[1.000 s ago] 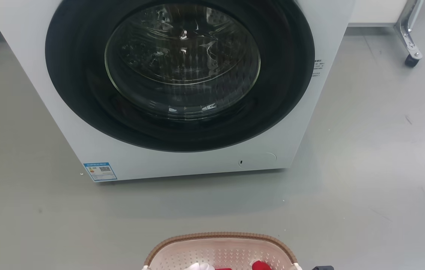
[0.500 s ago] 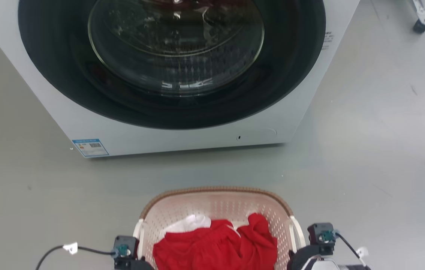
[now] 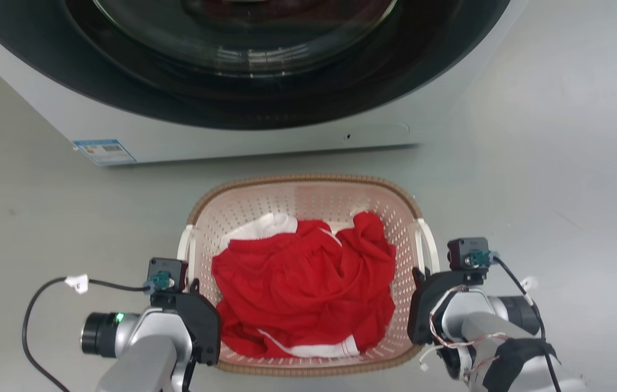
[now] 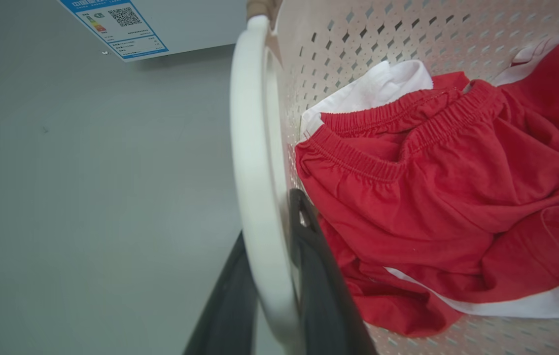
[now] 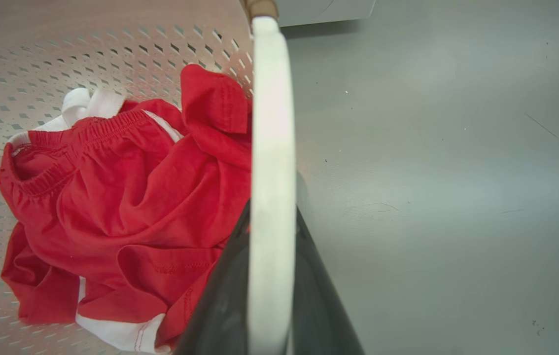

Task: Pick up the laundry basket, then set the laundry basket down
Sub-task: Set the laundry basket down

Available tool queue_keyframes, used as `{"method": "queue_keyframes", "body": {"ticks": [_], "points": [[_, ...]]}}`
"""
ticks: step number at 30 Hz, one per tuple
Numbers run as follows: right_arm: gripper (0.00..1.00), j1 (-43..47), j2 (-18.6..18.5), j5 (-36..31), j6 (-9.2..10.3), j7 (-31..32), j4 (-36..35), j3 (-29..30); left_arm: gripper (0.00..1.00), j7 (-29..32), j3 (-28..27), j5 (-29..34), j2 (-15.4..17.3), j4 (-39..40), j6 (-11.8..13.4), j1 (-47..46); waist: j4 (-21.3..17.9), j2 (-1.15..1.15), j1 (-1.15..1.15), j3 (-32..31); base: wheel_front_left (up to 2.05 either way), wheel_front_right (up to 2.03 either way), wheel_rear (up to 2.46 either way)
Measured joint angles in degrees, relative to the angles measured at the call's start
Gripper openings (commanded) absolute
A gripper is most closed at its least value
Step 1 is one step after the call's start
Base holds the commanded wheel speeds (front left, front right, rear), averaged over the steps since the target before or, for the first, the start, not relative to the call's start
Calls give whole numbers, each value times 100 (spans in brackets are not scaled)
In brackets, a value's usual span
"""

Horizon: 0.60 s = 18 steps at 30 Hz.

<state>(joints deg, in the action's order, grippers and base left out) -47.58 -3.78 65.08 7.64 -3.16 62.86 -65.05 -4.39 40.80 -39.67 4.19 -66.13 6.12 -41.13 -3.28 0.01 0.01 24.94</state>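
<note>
The laundry basket (image 3: pixel 308 188), pale pink and perforated with a brown woven-look rim, sits just in front of the washer and holds red clothes (image 3: pixel 303 277) with white trim. My left gripper (image 3: pixel 193 286) is shut on its white left handle (image 4: pixel 252 148), one dark finger on each side of the bar, as the left wrist view shows for the left gripper (image 4: pixel 269 222). My right gripper (image 3: pixel 423 277) is shut on the white right handle (image 5: pixel 272 98), which the right gripper (image 5: pixel 273 202) straddles. I cannot tell whether the basket touches the floor.
A white front-loading washer (image 3: pixel 265 136) with a dark round door fills the top, a blue label (image 3: pixel 104 151) at its lower left corner. Grey floor (image 3: pixel 548 163) lies open to the left and right of the basket.
The head camera has tilted down, bringing the whole basket and both grippers into view. The gap seen between basket and washer has shrunk.
</note>
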Motion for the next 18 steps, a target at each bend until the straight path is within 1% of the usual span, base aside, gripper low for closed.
{"method": "queue_keyframes", "body": {"ticks": [11,18], "points": [[0,-929,-8,-73,0,-124,42,78,0,-76,-71,79,112,57,43,-877,-37,0,0,924,0,0,0],[0,-1399,-19,-193,0,-200,155,78,0,-129,-85,147,125,64,44,-1312,-37,0,0,1489,0,0,0]]}}
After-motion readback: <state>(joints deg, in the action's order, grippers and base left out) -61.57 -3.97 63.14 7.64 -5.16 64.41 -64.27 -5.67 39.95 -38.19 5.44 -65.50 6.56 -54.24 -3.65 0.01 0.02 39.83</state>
